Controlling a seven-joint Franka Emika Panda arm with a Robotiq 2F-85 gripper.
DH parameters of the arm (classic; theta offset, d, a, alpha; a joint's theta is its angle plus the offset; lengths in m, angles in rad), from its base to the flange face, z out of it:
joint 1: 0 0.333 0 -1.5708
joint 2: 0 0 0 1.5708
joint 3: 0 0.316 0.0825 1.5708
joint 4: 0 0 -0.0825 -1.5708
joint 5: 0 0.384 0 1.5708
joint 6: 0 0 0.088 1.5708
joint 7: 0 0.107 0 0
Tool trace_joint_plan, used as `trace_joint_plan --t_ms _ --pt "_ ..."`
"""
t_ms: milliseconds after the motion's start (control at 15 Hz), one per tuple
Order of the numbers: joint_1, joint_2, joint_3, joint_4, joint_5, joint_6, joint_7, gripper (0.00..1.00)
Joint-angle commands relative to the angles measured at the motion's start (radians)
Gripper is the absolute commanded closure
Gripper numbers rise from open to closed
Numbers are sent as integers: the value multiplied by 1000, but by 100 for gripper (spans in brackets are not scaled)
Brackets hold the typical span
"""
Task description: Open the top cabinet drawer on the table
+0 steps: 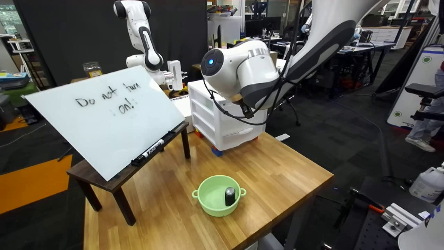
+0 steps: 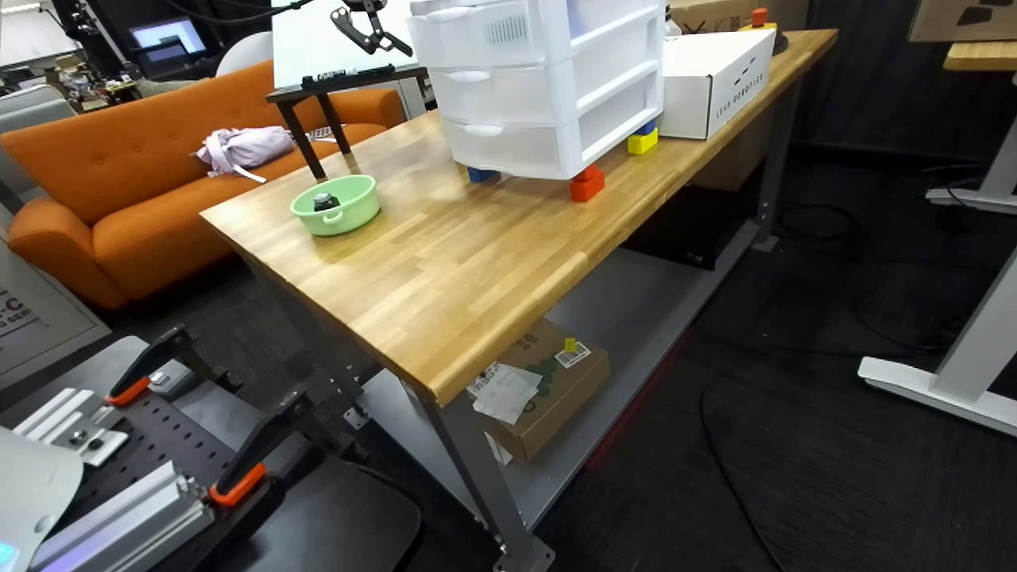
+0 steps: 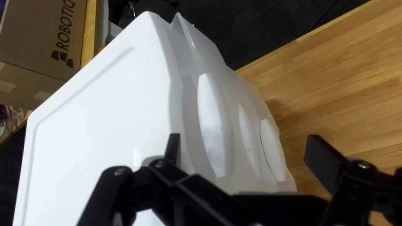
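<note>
Top drawer (image 2: 477, 40): is sitting uppermost in the white cabinet (image 3: 100, 110); in the wrist view a narrow gap is showing between its front and the cabinet's top edge.
Gripper (image 3: 246, 150): is hanging near the top drawer's front.
Jaws: are standing wide; one finger (image 3: 323, 166) is showing against the table (image 3: 342, 84), the other against the cabinet's top, the drawer pulls (image 3: 216, 125) lying between; whether they are touching anything, I cannot tell.
Arm (image 1: 256, 69): is covering part of the cabinet in an exterior view.
Cabinet: is resting on coloured blocks (image 2: 587, 187) on the table.
Bowl (image 1: 210, 194): is holding a black object (image 1: 230, 198).
Whiteboard (image 1: 104, 128): is standing tilted on a dark stand (image 1: 119, 178), reading "Do not turn on!"
White box (image 2: 715, 79): is standing just beside the cabinet.
</note>
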Motion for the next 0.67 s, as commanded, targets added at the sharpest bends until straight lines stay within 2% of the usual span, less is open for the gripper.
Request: trace_joint_plan --t_ms 0,600 --pt "-7 13 2 1 12 28 10 0" --pt "-9 -2 2 -5 44 9 27 0"
